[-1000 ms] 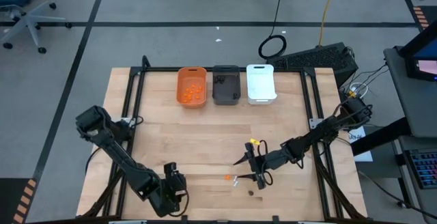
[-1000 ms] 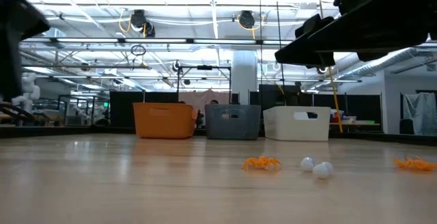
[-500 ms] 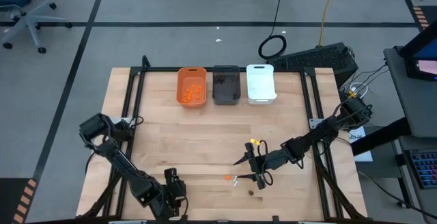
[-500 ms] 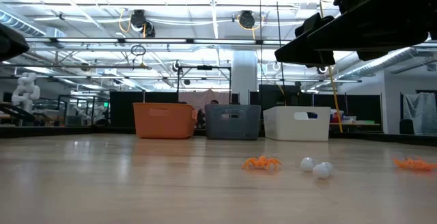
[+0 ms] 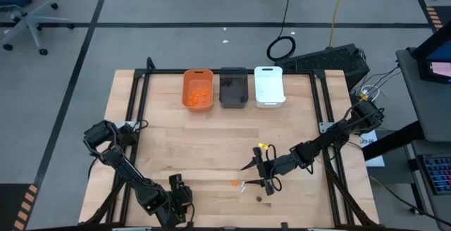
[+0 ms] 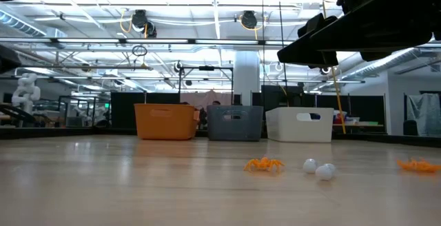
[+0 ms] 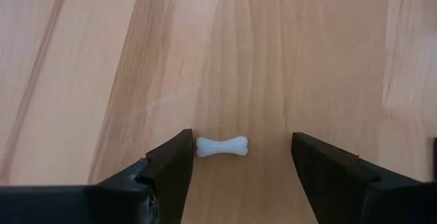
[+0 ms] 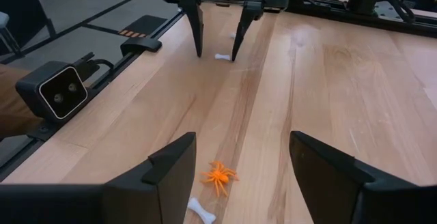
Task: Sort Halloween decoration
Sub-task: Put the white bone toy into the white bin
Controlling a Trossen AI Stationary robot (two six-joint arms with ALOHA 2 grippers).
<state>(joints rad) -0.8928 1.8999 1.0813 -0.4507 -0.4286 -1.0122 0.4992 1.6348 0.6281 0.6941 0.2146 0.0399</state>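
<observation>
A small white bone-shaped piece (image 7: 222,145) lies flat on the wooden table between the fingers of my open left gripper (image 7: 242,152), close to one finger. I cannot tell whether it touches. That gripper (image 5: 180,201) slants down near the table's front edge, left of centre. My right gripper (image 8: 242,162) hangs open above the table at front right (image 5: 248,177). Ahead of it lie an orange spider (image 8: 218,175) and another white bone (image 8: 201,210). A dark lump (image 5: 258,198) lies nearer the front edge.
Three bins stand in a row at the table's far edge: orange (image 5: 198,89), dark grey (image 5: 233,87) and white (image 5: 268,86). Another orange spider (image 6: 417,164) lies off to the right in the low view. A black rail frame (image 5: 134,111) borders the table.
My left gripper has gone down and toward the table's near edge, staying open.
</observation>
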